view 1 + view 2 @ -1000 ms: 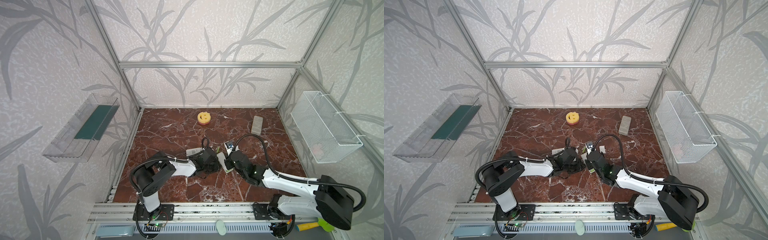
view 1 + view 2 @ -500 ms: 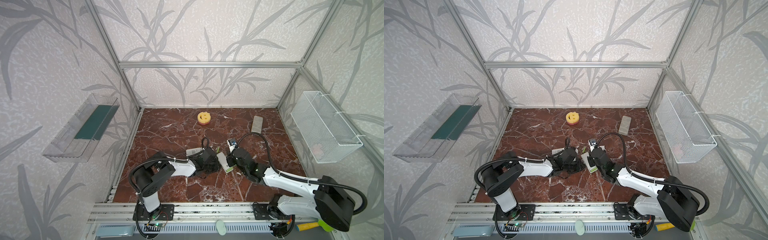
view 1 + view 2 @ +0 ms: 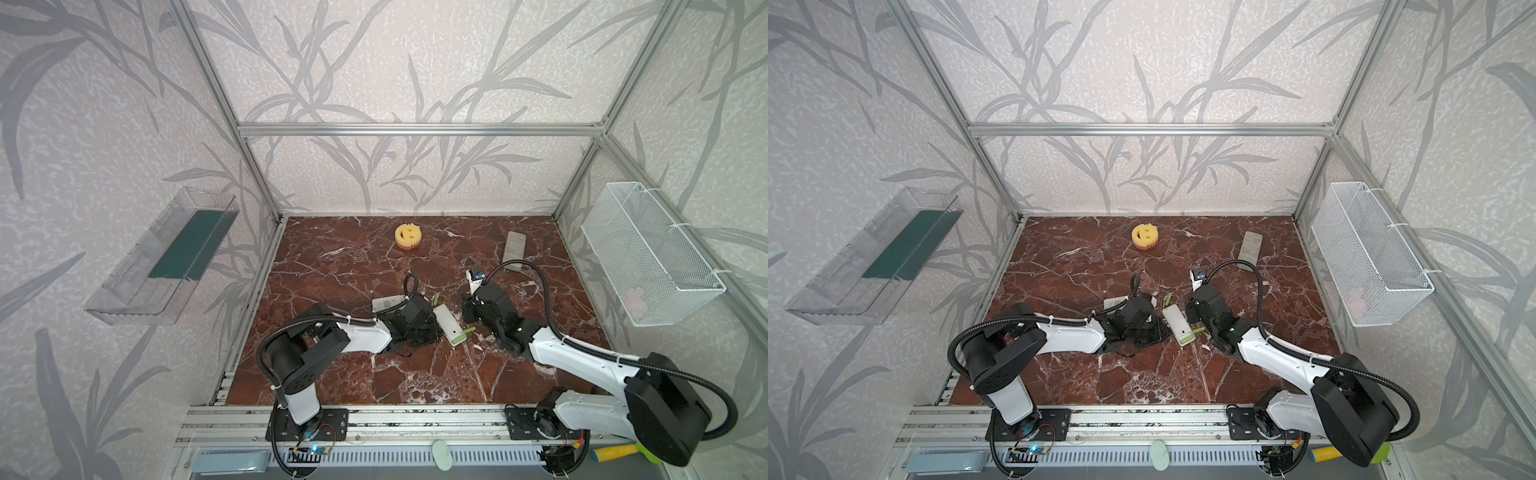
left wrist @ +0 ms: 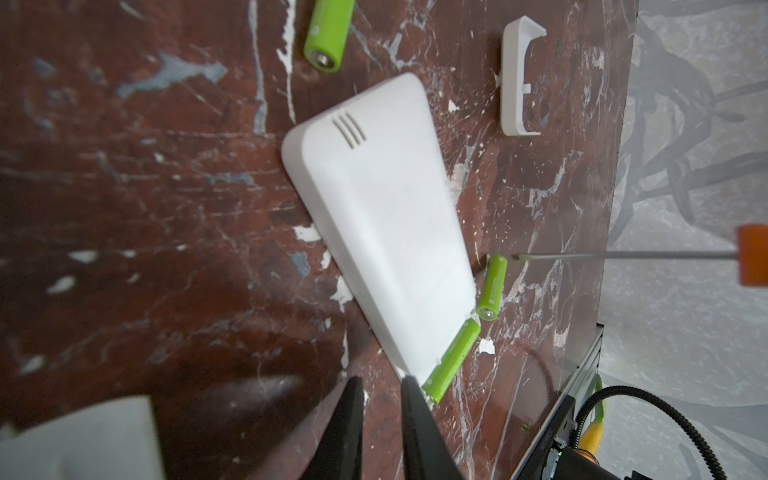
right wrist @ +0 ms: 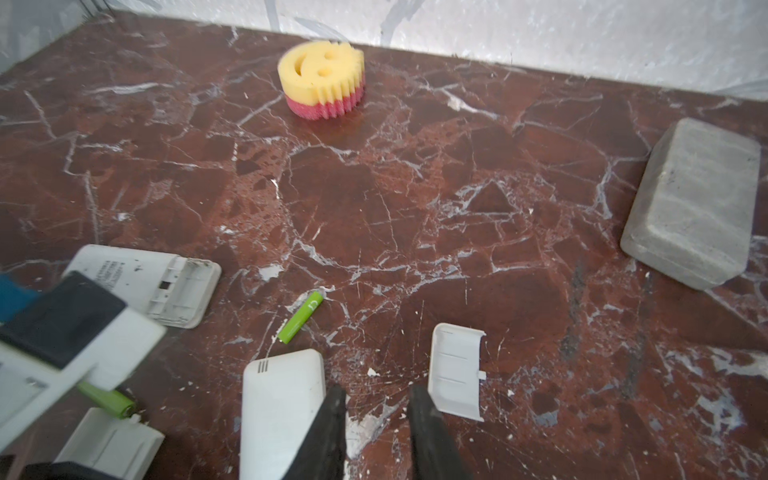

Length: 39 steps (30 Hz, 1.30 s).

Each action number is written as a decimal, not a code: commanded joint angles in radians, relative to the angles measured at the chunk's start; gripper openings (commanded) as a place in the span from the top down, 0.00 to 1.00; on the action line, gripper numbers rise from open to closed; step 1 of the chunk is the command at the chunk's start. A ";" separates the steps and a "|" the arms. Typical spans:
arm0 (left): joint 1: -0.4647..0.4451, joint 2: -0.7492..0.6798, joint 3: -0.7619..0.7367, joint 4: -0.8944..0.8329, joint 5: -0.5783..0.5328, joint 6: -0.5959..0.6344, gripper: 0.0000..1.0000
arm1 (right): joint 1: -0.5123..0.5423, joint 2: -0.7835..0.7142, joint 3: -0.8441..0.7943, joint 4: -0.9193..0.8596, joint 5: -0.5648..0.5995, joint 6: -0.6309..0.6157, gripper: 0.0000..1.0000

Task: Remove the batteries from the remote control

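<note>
A white remote control [image 4: 382, 232] lies face down mid-floor, seen in both top views [image 3: 444, 320]. One lime-green battery [image 4: 451, 359] sits in its open end, and another [image 4: 492, 286] lies loose beside it. A third battery [image 5: 301, 318] rests past the remote's far end. My left gripper [image 4: 380, 386] is slightly open and holds nothing, one fingertip by the remote's open end. My right gripper [image 5: 376, 390] is also slightly open and holds the orange-handled screwdriver, low between the remote [image 5: 282, 411] and a white cover [image 5: 457, 370].
A second remote [image 5: 153, 286] with a bare compartment, another cover [image 5: 112, 449] and a battery [image 5: 108, 401] lie by my left arm. A screwdriver shaft [image 4: 623, 257] with an orange handle points at the loose battery. A smiley sponge [image 3: 408, 236] and a grey block [image 3: 514, 245] sit at the back.
My right gripper has drawn back a little from the remote, toward the back right. The left arm and the remote have stayed put.
</note>
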 commanded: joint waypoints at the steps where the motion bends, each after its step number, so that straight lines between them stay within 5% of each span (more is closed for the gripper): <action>1: 0.004 -0.010 0.018 -0.017 -0.008 0.019 0.80 | -0.007 0.042 0.057 0.010 -0.057 0.015 1.00; 16: 0.003 -0.013 0.031 -0.031 -0.008 0.041 0.80 | -0.007 -0.261 0.012 -0.248 -0.042 0.045 1.00; 39: 0.002 -0.050 0.026 -0.060 -0.028 0.054 0.80 | -0.006 -0.024 -0.071 0.039 -0.051 0.091 1.00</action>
